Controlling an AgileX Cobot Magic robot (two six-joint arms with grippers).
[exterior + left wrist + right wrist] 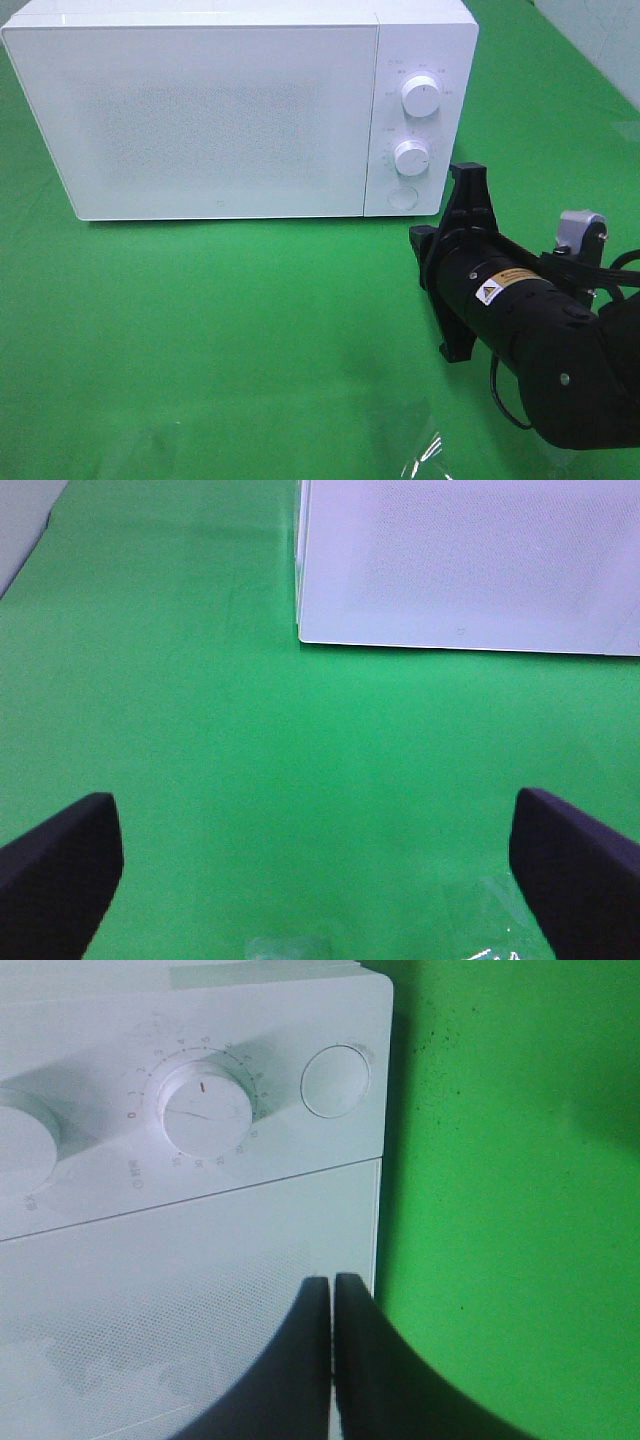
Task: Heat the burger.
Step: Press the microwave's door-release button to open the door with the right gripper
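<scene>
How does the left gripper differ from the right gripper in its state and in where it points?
The left gripper has its jaws wide apart; the right gripper has them shut together. The left gripper faces the green cloth, with the microwave farther off; the right gripper is close to the microwave's dial side. Both have dark fingers and hold nothing.
</scene>
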